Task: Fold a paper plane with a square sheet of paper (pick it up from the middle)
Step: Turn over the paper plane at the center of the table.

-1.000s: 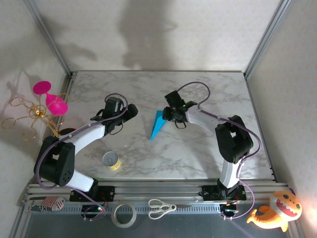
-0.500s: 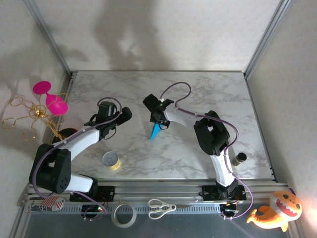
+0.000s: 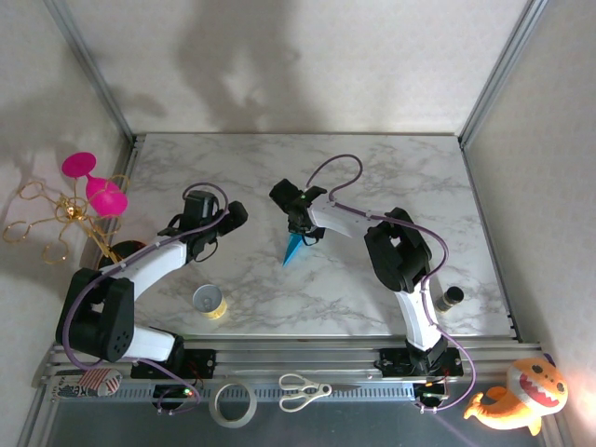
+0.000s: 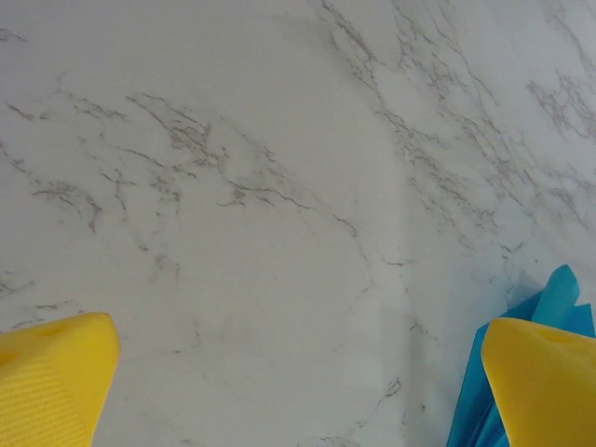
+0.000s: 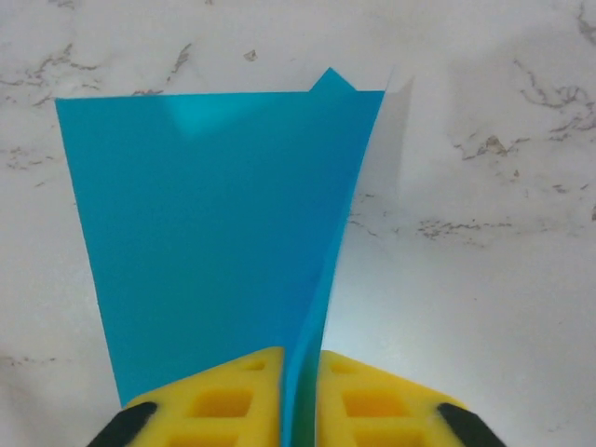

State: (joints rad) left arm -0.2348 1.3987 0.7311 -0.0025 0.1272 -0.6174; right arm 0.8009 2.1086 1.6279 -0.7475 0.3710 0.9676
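**Folding looks done; the plane sits in the right gripper's pinch**

What you have on the table [image 3: 391,168] is not a flat square but a narrow blue paper plane [image 3: 294,246]. In the overhead view it lies near the middle, with its point aimed toward 7 o'clock.

Your right gripper [image 5: 300,372] sits at the plane's 1 o'clock end. Its pads are pressed together on the upright centre fold, and one wing spreads out toward 11 o'clock in the wrist view.

Your left gripper [image 4: 298,372] stands off at the plane's 9 o'clock. Its pads are spread wide with nothing between them, and a blue edge shows just beside one pad.

I judge the creasing essentially finished. Little looks left: check the second wing, which the pictures barely show, then set the plane down and let go. Whether it rests on the marble or hangs just above it, I cannot tell.
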